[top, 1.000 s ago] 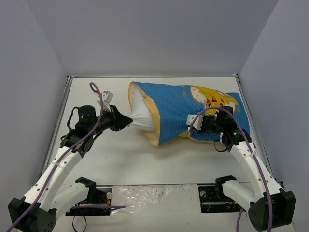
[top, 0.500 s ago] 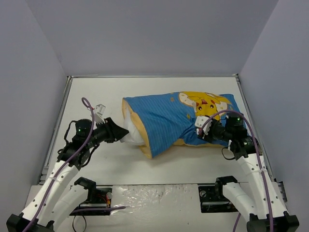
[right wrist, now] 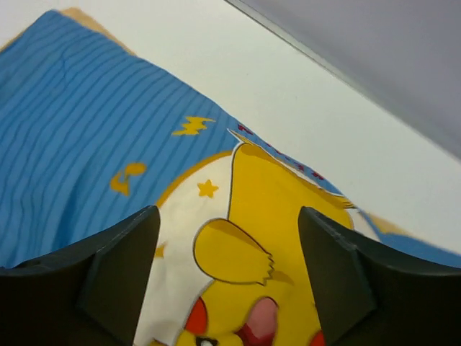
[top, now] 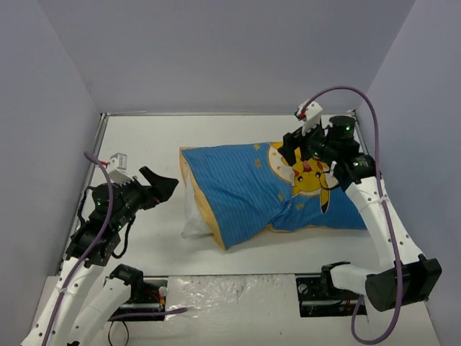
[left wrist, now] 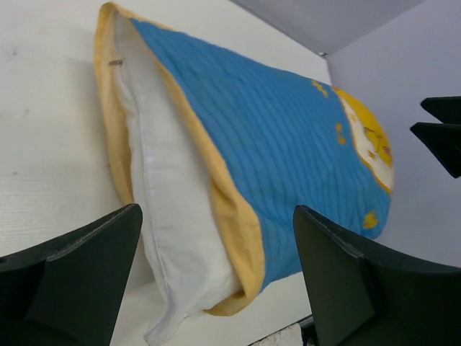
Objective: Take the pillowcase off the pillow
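Both of my grippers stand wide open with nothing in them. My left gripper (top: 162, 182) hangs just beside the open mouth of the pillowcase (top: 245, 191), and my right gripper (top: 301, 148) hovers over its closed end, above the yellow cartoon. The pillowcase lies on the table (top: 144, 144), right of centre, with its mouth turned toward my left arm. The white end of the pillow (top: 193, 213) pokes out past the mustard hem. As I read it, the step in hand is a fresh pair of grips for another pull. On the left I should come in low and take only the bare white pillow end, biting deep enough that the soft filling does not slip out, and keep clear of the yellow hem so I do not pin the cover to the pillow. On the right I should pinch a loose fold of blue cloth near the closed edge and lift slightly to check that no pillow is caught inside. Then I draw the two apart along the pillow's length.
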`<act>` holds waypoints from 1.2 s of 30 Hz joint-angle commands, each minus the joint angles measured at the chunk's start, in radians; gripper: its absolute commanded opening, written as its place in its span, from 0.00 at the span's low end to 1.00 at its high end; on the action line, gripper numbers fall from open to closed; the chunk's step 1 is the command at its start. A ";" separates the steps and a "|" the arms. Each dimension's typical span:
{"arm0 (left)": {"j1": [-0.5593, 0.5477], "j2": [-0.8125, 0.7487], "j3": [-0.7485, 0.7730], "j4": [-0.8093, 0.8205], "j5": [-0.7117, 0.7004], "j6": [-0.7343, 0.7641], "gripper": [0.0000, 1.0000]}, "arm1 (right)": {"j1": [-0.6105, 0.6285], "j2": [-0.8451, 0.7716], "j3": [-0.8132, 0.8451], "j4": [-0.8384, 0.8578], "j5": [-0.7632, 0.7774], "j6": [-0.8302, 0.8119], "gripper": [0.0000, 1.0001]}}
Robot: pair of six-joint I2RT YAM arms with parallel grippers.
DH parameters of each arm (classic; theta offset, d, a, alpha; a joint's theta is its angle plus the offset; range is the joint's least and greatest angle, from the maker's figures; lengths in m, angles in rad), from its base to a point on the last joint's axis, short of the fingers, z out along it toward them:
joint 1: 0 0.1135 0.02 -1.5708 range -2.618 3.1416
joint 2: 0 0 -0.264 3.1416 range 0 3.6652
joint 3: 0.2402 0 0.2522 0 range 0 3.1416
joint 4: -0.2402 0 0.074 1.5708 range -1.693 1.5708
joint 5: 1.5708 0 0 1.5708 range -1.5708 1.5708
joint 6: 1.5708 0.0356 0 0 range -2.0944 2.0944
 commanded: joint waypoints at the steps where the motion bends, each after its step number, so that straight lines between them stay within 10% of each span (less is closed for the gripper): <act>1: 0.006 0.087 -0.023 -0.001 -0.113 -0.095 0.85 | 0.106 0.090 0.053 0.094 0.270 0.314 0.76; 9: 0.009 0.309 -0.028 0.174 -0.084 -0.170 0.82 | 0.123 0.270 0.090 0.167 0.370 0.475 0.96; 21: 0.026 0.529 -0.091 0.354 -0.024 -0.211 0.61 | 0.057 0.270 0.009 0.238 0.198 0.437 0.95; 26: 0.046 0.595 -0.112 0.545 0.032 -0.236 0.72 | 0.014 0.287 0.004 0.236 -0.024 0.353 1.00; 36: 0.054 0.866 -0.014 0.734 0.190 -0.313 0.83 | -0.004 0.307 -0.008 0.236 0.016 0.317 1.00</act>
